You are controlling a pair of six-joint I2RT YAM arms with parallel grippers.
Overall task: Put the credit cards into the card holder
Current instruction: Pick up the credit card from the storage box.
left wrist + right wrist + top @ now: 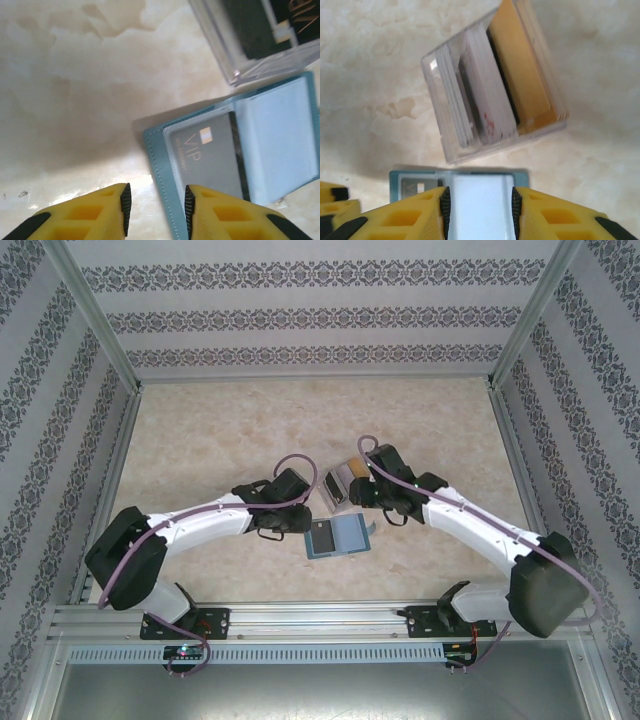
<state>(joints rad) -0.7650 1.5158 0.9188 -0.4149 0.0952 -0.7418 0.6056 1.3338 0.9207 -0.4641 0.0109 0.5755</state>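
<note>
Tabletop (200,430), perhaps marble, under open card holder (337,536); patterned walls (300,315) around

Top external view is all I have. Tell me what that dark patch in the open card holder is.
Observer: A grey card marked VIP, tucked into one pocket of the card holder.
Operator: Describe the clear box's contents.
Observer: The clear box holds cards standing on edge, with a yellow-orange card at one end.
Operator: Report the right gripper.
Observer: The right gripper is open, above the right side of the clear box.
</note>
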